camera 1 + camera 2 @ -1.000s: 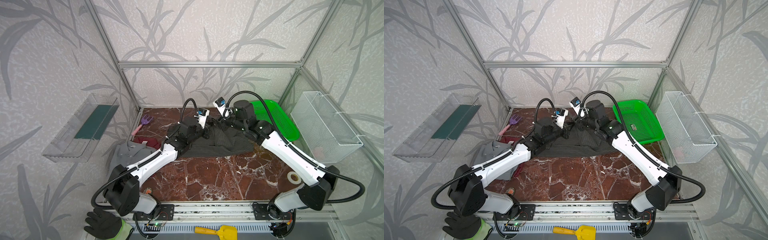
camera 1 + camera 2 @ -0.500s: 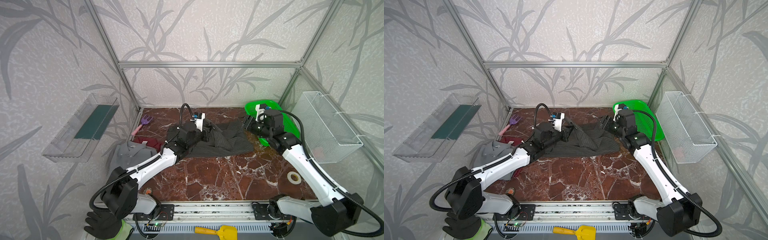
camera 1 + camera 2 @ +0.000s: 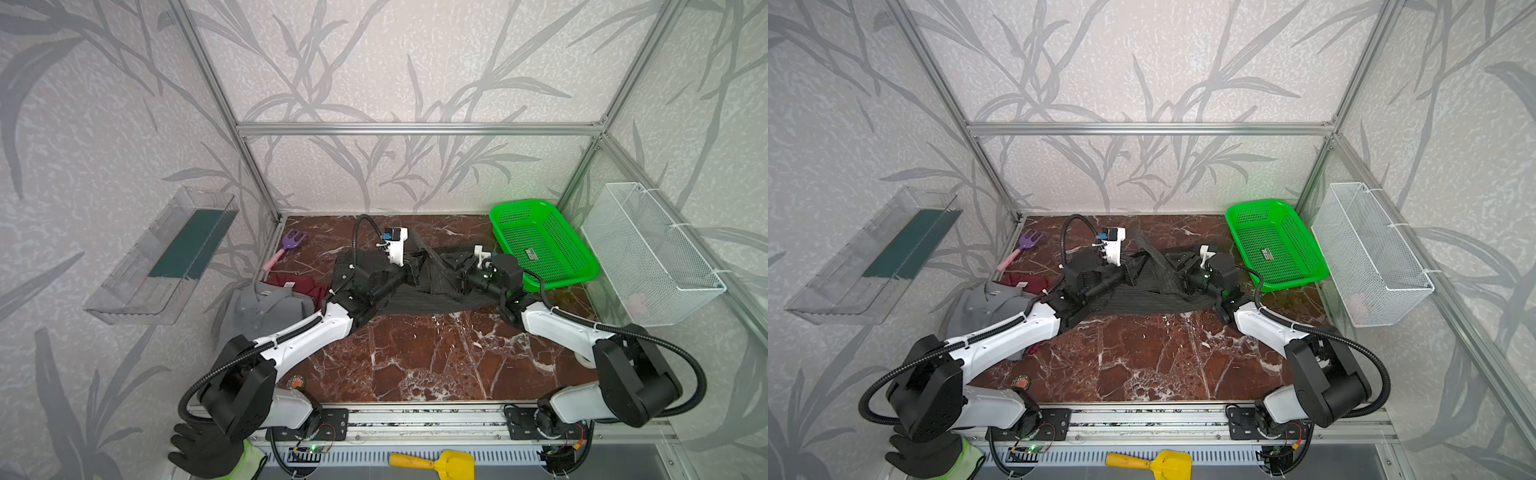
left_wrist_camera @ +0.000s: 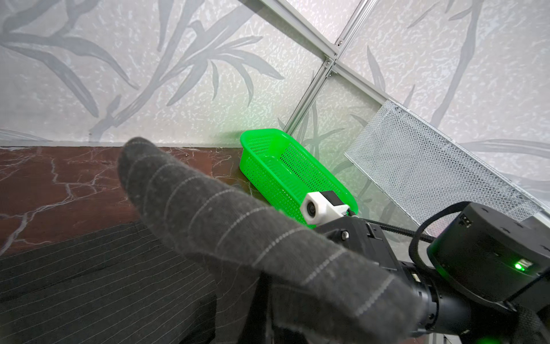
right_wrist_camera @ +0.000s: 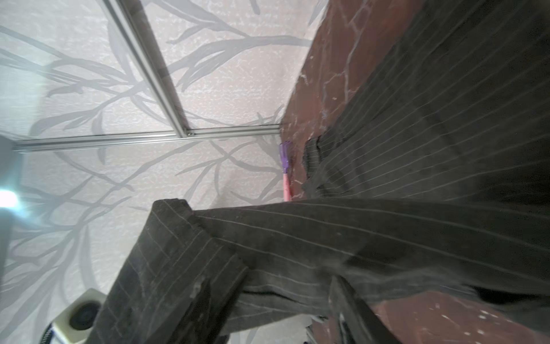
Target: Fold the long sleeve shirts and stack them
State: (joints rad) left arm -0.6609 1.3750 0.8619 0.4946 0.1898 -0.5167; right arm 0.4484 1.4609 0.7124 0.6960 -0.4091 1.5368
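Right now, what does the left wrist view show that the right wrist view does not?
Only the left wrist view: the green basket, the white wire basket and the right arm with its camera. Only the right wrist view: the purple toy rake and the left arm's camera. Both: the pinstriped shirt, partly lifted, and the marble table.

A green basket (image 3: 552, 232) sits at the marble bench's (image 3: 415, 365) far right corner, just beside a hanging white mesh basket (image 3: 648, 249). A purple toy rake (image 3: 293, 240) lies far left.
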